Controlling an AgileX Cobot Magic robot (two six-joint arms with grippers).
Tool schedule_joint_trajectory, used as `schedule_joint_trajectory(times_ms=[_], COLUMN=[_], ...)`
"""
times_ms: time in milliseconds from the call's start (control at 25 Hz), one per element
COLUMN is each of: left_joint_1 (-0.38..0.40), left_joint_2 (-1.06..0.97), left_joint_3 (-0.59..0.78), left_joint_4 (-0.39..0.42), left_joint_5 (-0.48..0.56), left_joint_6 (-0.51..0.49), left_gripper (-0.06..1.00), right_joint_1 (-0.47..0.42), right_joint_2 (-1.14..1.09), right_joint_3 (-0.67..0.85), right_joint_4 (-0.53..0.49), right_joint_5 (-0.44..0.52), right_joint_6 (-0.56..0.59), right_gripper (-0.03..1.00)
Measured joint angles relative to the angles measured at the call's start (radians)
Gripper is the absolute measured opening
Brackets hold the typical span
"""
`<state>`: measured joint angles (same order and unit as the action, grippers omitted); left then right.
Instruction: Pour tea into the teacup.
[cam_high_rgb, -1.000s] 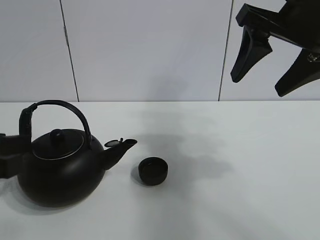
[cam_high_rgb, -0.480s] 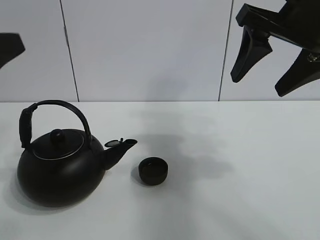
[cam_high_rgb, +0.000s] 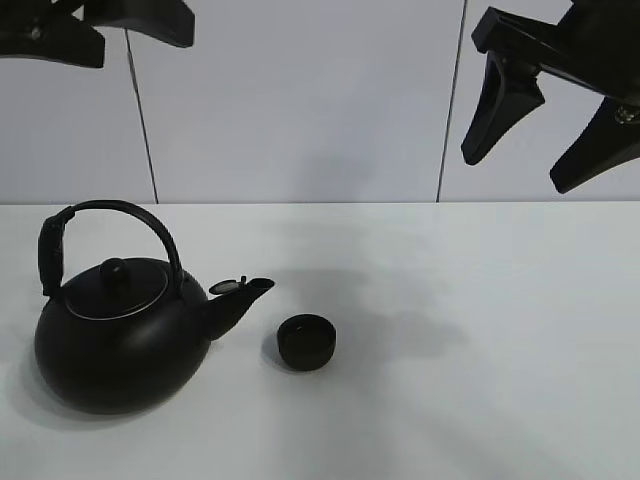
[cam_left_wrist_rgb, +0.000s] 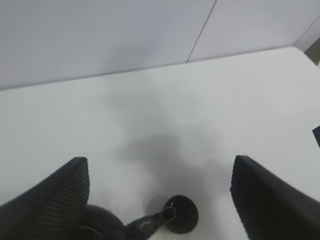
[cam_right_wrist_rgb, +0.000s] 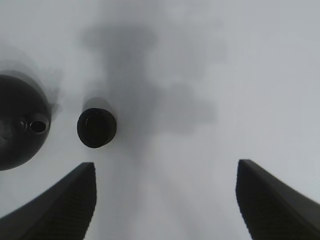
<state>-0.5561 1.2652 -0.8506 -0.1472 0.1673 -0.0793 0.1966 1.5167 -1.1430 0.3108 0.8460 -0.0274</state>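
My left end effector (cam_left_wrist_rgb: 159, 197) has let go of the kettle (cam_high_rgb: 110, 335) and risen high over the left of the worktop (cam_high_rgb: 480, 350), spread wide, empty. My right end effector (cam_high_rgb: 545, 120) hangs high on the right, equally wide, empty. The teacup (cam_high_rgb: 306, 341) sits just right of the spout; pouring looks finished, though no tea shows.

— What stands behind the surface (cam_high_rgb: 500, 400)?
— A pale wall (cam_high_rgb: 300, 100) of flat panels, split by thin dark vertical seams (cam_high_rgb: 139, 110).
— And the surface itself?
— White, smooth and matte, meeting the wall in a straight line. Soft grey shadows (cam_high_rgb: 400, 320) lie across its middle; the light is even and diffuse.
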Motion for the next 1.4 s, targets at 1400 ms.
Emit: schedule_joint_trajectory(times_ms=[1400], left_joint_1=[0.0], left_joint_2=[0.394], left_joint_3=[-0.473], left_joint_4=[-0.194], left_joint_5=[0.587], left_joint_6=[-0.145], left_gripper=[0.59], right_joint_1=[0.0], right_joint_2=[0.0], right_joint_3=[0.0], right_joint_4=[0.0], right_joint_5=[0.019], right_joint_6=[0.0], right_gripper=[0.54])
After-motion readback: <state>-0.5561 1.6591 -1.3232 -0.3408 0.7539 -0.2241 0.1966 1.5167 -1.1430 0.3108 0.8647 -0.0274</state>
